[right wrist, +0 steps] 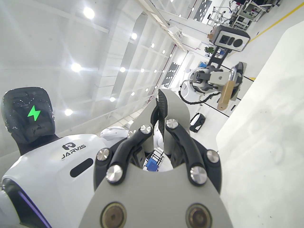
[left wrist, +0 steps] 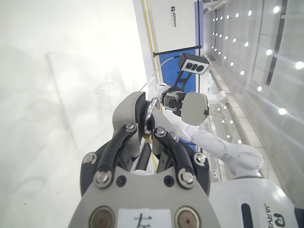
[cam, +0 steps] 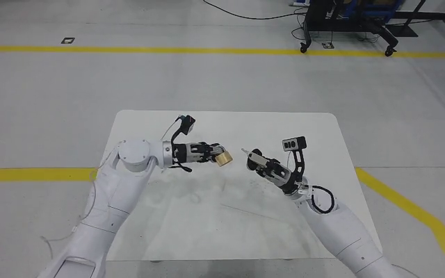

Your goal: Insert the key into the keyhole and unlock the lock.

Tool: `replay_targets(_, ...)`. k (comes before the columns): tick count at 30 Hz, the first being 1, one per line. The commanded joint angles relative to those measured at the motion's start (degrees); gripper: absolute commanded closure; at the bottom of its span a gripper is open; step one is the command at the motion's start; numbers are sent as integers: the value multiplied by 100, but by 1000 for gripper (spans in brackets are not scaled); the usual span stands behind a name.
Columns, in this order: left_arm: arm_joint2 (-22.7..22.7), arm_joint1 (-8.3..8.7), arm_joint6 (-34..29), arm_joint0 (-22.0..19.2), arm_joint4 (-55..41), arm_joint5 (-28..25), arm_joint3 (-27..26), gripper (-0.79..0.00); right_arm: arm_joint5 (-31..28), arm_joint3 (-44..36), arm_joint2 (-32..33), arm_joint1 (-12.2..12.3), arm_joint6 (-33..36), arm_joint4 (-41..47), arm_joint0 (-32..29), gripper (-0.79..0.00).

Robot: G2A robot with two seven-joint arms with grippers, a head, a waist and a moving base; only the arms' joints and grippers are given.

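The left claw is pressed together on the padlock. Its black ribbed pads pinch the silver shackle, which is a round steel bar bent into a loop. The body of the padlock is a flat brass block with square edges and a dull yellow colour. It sticks out beyond the fingertips and is held up off the counter.

The right claw is also squeezed together, and it pinches the key. The key is a thin pale piece of metal, and its blade points out from the fingertips toward the padlock. In the right wrist view the grey fingers meet with their ribbed pads. The key between them is seen edge-on and is hard to make out.

The tip of the key and the brass body are near but apart — they face each other over the middle of the counter. The counter top is white, smooth and matte, with rounded corners and some faint scuff marks.

Behind the far edge is a grey floor with yellow lines. A black cart on wheels stands well apart at the far side, and a black cable lies near it.
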Motion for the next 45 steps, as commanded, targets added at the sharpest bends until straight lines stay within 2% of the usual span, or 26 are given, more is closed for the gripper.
replay_targets(1,9,-9,-46,27,-286,302,110,0,677,-37,-9,2,-168,-6,-11,0)
replay_targets(2,29,-15,-81,-16,-352,438,158,0,972,-85,-3,9,-274,-83,-27,0)
replay_targets(4,151,-40,-413,-140,-641,1083,430,0,1292,-213,69,27,-573,-293,-131,0)
replay_targets(7,303,-96,-669,-416,-937,1550,751,0,1824,-607,200,76,-997,-594,-445,0)
replay_targets(9,391,-121,-761,-576,-959,1511,916,0,2200,-963,304,123,-1214,-839,-730,0)
replay_targets(12,365,-148,-824,-603,-1279,1216,1216,0,2514,-1552,497,179,-1412,-915,-1140,0)
replay_targets(20,365,-148,-824,-603,-1279,1216,1216,0,2514,-1552,497,179,-1412,-915,-1140,0)
replay_targets(21,370,-148,-765,-590,-1254,1205,1211,0,2514,-1552,497,179,-1412,-915,-1140,0)
replay_targets(24,394,-125,57,-562,-738,1210,1139,0,2637,-1626,442,165,-1560,-989,-1162,0)
replay_targets(28,269,-111,638,-418,-784,1177,899,0,3321,-1931,296,131,-2637,-1683,-1309,0)
replay_targets(35,189,-76,970,-269,-715,1243,643,0,4072,-2551,-114,12,-4222,-2224,-1638,0)
replay_targets(45,257,-74,1069,-230,-698,1305,548,0,4237,-2560,-683,-227,-5336,-2684,-1345,0)
